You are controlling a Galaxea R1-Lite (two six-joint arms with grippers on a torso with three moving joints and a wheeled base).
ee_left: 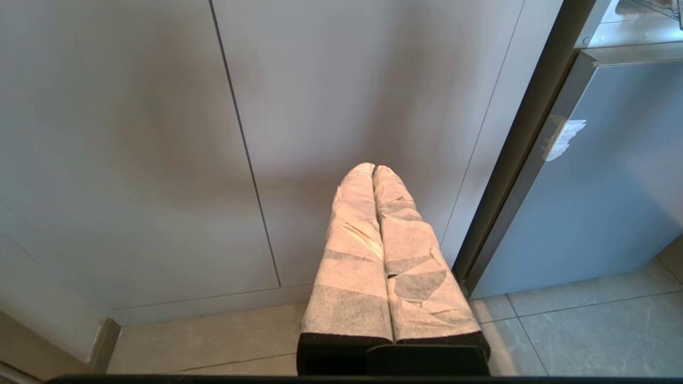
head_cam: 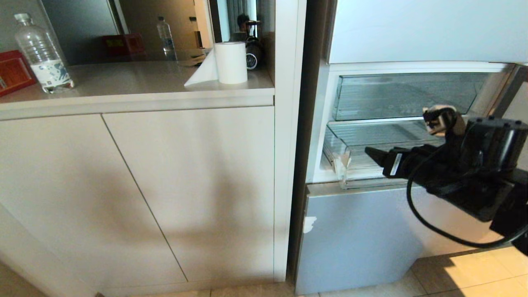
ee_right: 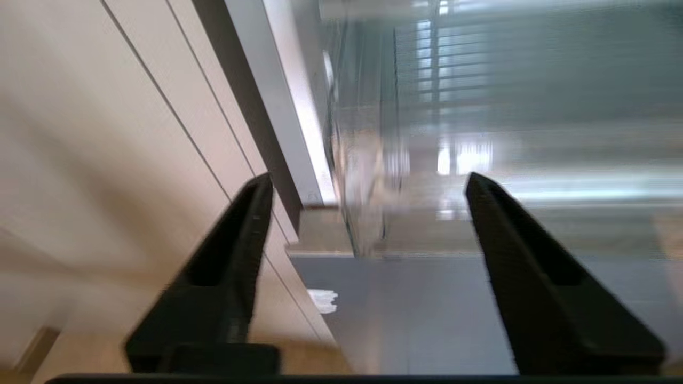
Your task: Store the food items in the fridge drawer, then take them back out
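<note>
**Right end effector spread wide at the open fridge drawer**

Here the right end effector [head_cam: 373, 154] hangs in front of the fridge drawer [head_cam: 350, 173], fingers spread wide with nothing between them, probably because it is set to reach in or has just let go. The drawer is clear plastic, pulled out under the shallower clear drawer [head_cam: 404, 97], with a ribbed floor and a transparent front lip. No food items show in any view. The left end effector [ee_left: 373, 169] hangs low by the cabinet doors [ee_left: 160, 160], its padded fingers pressed together, seemingly parked since one arm suffices.
</note>
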